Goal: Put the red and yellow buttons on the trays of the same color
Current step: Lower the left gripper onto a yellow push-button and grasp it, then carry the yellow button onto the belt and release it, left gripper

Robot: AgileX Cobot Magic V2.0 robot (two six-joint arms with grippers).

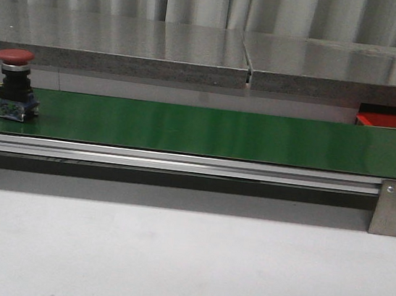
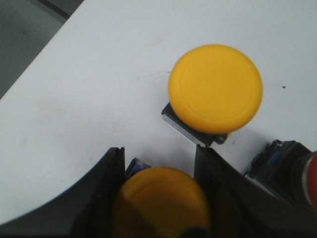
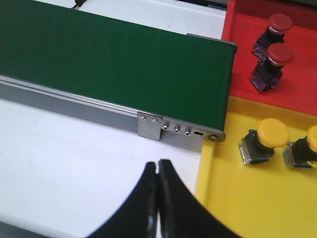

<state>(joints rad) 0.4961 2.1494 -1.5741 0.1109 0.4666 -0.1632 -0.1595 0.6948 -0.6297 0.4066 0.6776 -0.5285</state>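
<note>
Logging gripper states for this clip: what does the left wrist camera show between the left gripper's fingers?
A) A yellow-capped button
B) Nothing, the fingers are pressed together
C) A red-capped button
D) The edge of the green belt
A: in the left wrist view a yellow-capped button sits between the dark fingers of the left gripper, with a second yellow button standing free on the white surface beyond.

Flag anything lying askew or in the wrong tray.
Nothing is in a wrong tray: two red buttons sit in the red tray, two yellow buttons in the yellow tray. All four are upright.
</note>
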